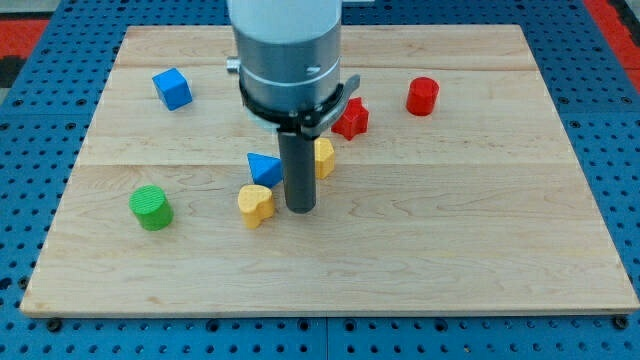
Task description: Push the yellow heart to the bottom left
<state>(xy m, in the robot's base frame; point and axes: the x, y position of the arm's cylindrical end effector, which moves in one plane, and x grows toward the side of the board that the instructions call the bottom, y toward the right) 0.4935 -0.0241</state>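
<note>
One relation was judged decisive: my tip (300,208) stood just beside the yellow heart (255,204), on the view's right of it, so a leftward, downward push was favoured. No jaws were fitted.

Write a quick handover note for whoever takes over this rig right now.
My tip is down on the board, just to the view's right of the yellow heart, close to it or touching. The blue triangle sits just above the heart. Done: tip placed on the heart's right side. Left: the heart is near the board's middle and must still go to the bottom left, passing below the green cylinder.
</note>
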